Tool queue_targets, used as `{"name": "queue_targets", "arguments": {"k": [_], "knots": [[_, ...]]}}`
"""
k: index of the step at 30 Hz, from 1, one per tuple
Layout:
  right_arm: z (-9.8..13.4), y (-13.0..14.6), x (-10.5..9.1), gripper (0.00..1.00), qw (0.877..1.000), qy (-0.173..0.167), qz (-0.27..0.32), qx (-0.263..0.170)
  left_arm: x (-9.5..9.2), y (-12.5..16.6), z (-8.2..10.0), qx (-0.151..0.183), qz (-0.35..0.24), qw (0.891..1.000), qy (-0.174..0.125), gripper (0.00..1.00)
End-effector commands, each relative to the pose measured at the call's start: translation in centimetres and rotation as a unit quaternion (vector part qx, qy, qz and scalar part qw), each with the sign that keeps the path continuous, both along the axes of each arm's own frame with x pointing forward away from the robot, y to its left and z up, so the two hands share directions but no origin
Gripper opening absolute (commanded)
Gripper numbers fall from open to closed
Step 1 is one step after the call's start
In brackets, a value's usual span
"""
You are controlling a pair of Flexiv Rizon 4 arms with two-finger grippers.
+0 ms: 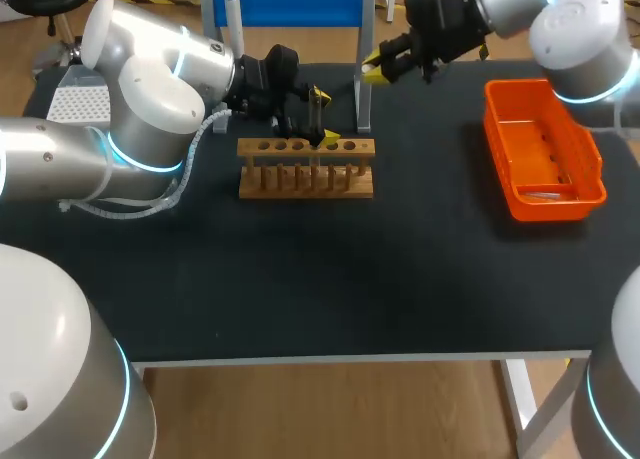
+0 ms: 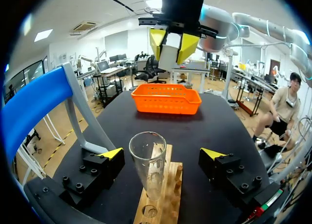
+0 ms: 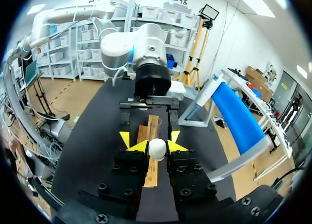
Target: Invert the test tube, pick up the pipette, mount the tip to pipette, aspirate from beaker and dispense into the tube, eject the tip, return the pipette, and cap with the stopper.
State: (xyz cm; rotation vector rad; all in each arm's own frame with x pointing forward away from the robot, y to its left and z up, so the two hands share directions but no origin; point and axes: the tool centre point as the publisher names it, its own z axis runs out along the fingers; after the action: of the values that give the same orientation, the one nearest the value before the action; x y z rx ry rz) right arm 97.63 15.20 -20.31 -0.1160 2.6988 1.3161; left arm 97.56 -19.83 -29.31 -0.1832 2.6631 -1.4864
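My left arm comes in over the left edge of the black bench [image 1: 330, 279]. Its left end effector [image 1: 322, 117] hangs above the light wooden rack with a row of holes and pegs [image 1: 305, 166], which stands towards the far edge, a little left of the middle.

In the left wrist view the left end effector [image 2: 163, 153] has its fingers [image 2: 113, 153] well apart. The clear glass test tube [image 2: 147, 158] stands between them, touching neither. The tube is upright in a hole of the rack [image 2: 165, 199] with its open mouth upward.

Behind the rack, at the middle of the far edge, stands the blue bar on a grey metal frame [image 1: 290, 4]. One grey leg comes down just beside the rack's right end.

Right of that leg, above the far edge, the right end effector [image 1: 385, 64] is clamped on the small white rounded stopper [image 1: 372, 70]. The right wrist view shows the stopper [image 3: 157, 149] pinched from both sides between the yellow tips of the right end effector [image 3: 157, 150], held over the rack [image 3: 151, 131] and facing my left arm.

The orange plastic basket with slotted walls [image 1: 545, 149] sits near the right edge in the far half of the bench, well apart from the rack. A small pale item lies at its near end, too small to tell.
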Motion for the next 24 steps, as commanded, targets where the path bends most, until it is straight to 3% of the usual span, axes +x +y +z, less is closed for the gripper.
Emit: {"name": "queue_targets", "arguments": {"k": [1,24], "knots": [[0.1,1.2,1.0,0.00,0.999,0.024,0.031,-0.010,0.1,0.0,0.0,0.000,-0.001,1.000,0.001,1.00],[-0.1,4.1,0.0,0.00,0.998,0.034,0.047,-0.017,0.1,0.0,0.0,0.000,-0.001,1.000,0.001,1.00]]}}
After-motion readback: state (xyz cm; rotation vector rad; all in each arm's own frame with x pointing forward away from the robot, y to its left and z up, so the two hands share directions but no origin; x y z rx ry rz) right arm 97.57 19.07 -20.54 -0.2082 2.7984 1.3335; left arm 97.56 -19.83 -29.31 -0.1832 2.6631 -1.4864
